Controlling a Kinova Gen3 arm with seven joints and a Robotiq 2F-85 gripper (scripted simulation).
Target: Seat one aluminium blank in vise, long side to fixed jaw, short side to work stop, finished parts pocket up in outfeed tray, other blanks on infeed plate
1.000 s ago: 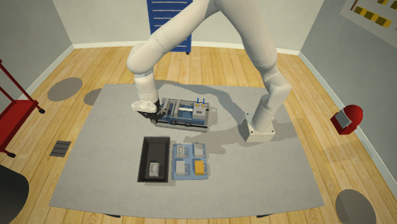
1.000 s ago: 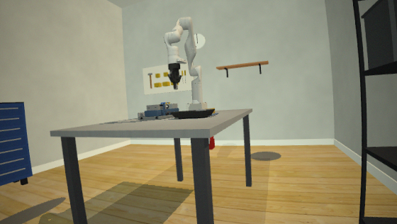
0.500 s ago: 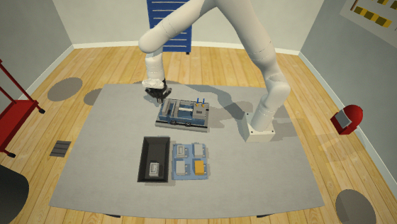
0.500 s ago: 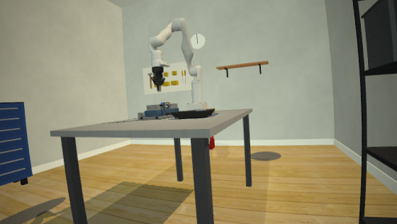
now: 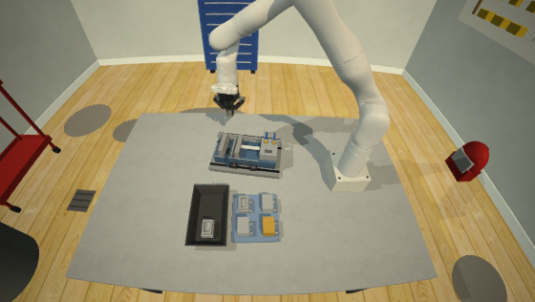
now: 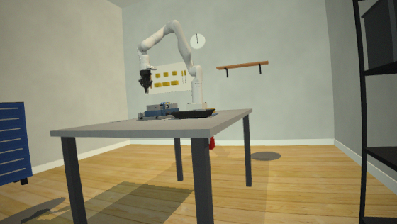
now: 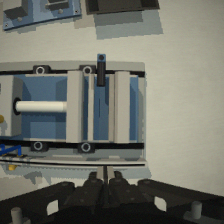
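The vise [image 5: 246, 154] sits near the middle of the grey table [image 5: 143, 239], its opening bare: in the wrist view the two low bars flank a blue gap, and the short dark work stop [image 7: 101, 70] stands at the gap's 12 o'clock end. On the blue infeed plate [image 5: 282, 225], at 6 o'clock from the vise in the top view, lie two aluminium blanks [image 5: 268, 203], a brass blank [image 5: 268, 226] and a finished part [image 5: 246, 204] with its pocket up. Just beside the plate at 9 o'clock stands the dark outfeed tray [image 5: 193, 215], with another finished part [image 5: 208, 227] flat on its floor. The gripper [image 5: 230, 113] hangs high above the table at about 11 o'clock from the vise, fingers pressed together on nothing. Around the table stand a blue drawer cabinet [image 5: 208, 53], a red cart [image 5: 21, 143] and a red helmet [image 5: 473, 158].
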